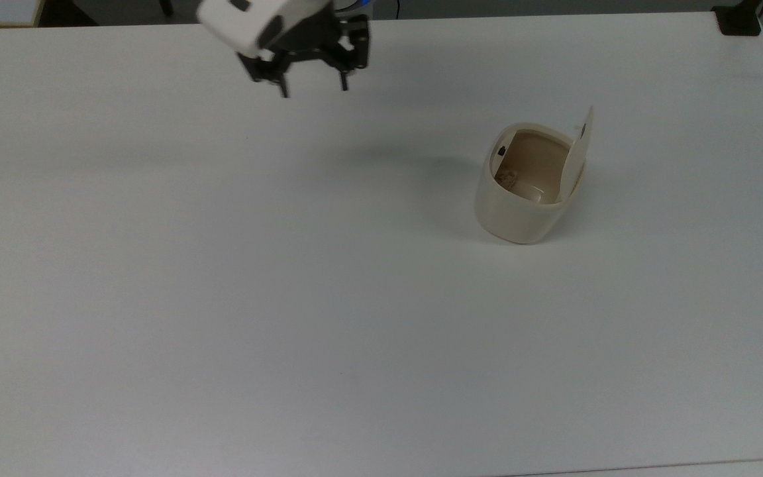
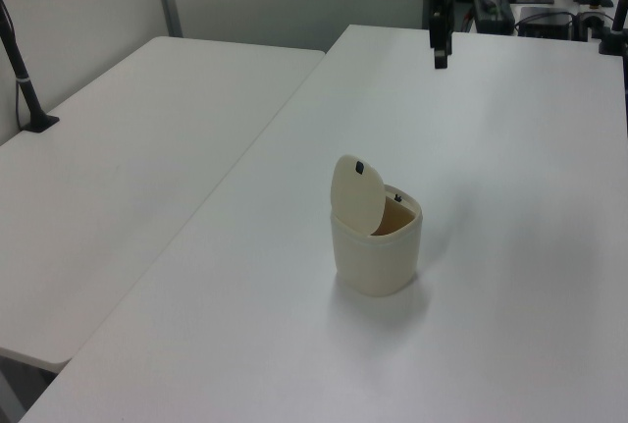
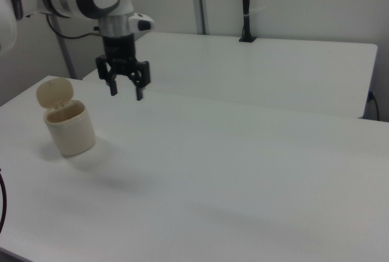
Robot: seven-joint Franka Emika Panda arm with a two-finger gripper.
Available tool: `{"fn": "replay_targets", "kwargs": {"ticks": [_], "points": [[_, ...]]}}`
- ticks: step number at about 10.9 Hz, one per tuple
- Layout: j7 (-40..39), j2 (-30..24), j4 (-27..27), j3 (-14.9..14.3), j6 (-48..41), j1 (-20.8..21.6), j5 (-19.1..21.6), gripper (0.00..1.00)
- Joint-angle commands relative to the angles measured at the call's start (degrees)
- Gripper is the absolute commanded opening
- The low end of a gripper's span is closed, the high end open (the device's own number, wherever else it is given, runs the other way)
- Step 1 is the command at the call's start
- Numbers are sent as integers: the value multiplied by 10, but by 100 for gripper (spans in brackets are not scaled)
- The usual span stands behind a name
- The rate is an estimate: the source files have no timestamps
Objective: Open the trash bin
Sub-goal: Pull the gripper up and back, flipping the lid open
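Now trash bin [image 1: 520, 199] sits lid-up on the counter [image 1: 222, 298], well apart from the fingers [image 1: 283, 89], spread, empty.

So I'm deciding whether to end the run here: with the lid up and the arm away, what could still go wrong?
Little, I think. The lid stands upright on its hinge above the trash bin; a bump to the table might drop it shut. The claw hangs open and empty, well apart from the bin, but a low return sweep could clip the raised lid. Something small lies inside; I can't tell what.
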Motion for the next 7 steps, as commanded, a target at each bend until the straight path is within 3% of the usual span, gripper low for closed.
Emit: {"fn": "replay_targets", "kwargs": {"ticks": [1, 7], "points": [[50, -51, -10, -39, -12, -15, -16, 100], [77, -52, -9, -47, -12, -19, -18, 100]]}}
